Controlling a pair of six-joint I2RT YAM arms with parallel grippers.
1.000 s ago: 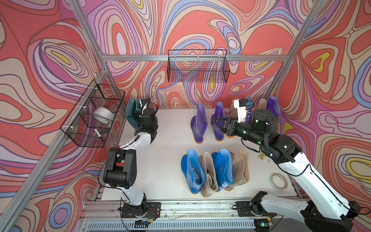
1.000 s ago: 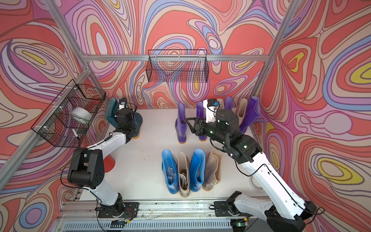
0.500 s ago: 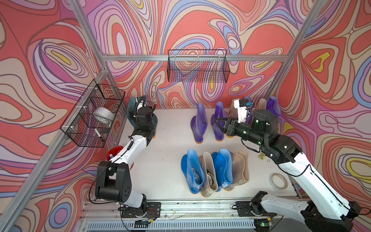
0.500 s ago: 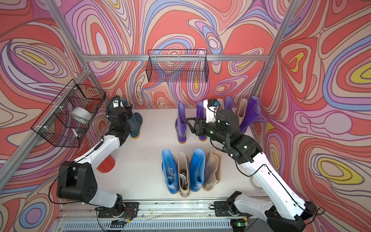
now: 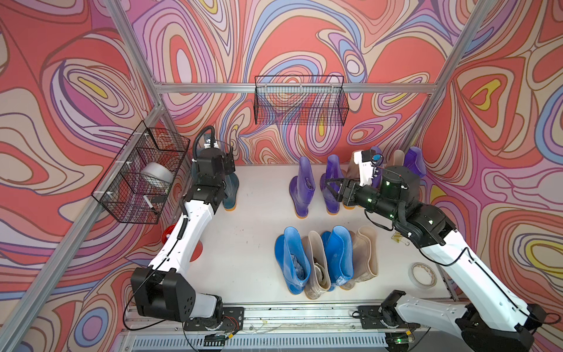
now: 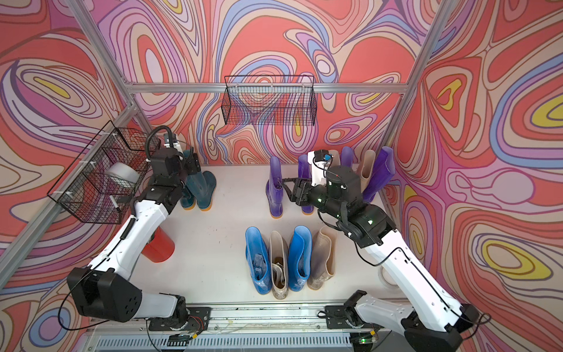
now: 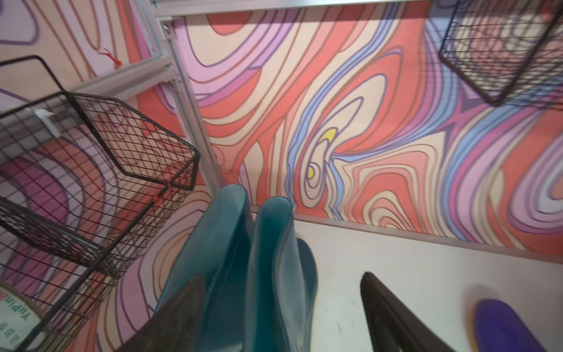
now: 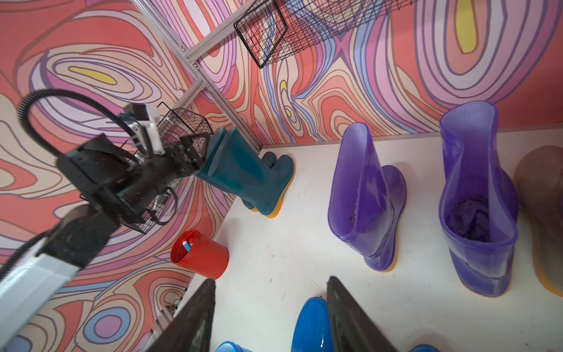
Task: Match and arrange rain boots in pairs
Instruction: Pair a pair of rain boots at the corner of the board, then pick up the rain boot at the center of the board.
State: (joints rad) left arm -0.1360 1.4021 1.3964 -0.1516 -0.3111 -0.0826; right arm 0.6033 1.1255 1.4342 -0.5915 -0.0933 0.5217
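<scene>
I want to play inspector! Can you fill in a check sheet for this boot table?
Surface: white table, small dark marks.
Job's things: teal boots paired in the back corner; two purple boots side by side; front row mixes blue and beige; more boots behind the right arm.
Clutter: red cup standing upright; tape roll.
Grippers: left gripper open at the teal boots' tops; right gripper open, empty.
Cables: black cable loops over left arm.
Surroundings: two wire baskets; swirly walls.
</scene>
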